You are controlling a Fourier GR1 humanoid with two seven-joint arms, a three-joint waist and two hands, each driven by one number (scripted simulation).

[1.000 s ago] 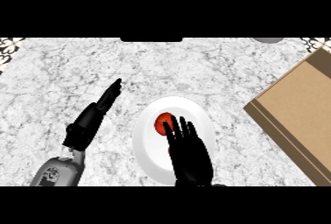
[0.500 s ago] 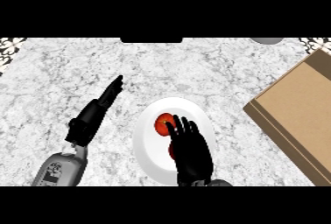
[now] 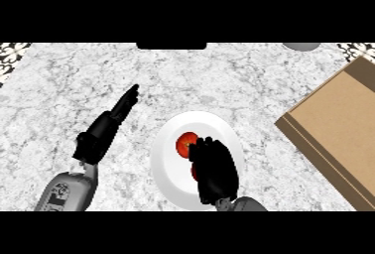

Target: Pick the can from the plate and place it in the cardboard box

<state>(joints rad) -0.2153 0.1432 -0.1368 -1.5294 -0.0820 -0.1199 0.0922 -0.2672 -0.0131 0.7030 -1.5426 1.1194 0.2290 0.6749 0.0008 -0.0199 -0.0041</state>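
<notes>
Right hand is over the round white plate, black fingers curled down onto the small red can, closing round its near side; a red tomato shows just beyond the fingertips and a sliver of red shows beneath the palm. The can sits on the plate, a little down from the plate's middle, on the grey-white marbled stone counter. Whether it is off the plate's surface, I cannot tell. Left hand lies off to the left of the plate, fingers straight and pointing up and away, holding nothing. The flat brown cardboard box lies at the right edge, well apart from the plate, set at a slant.
</notes>
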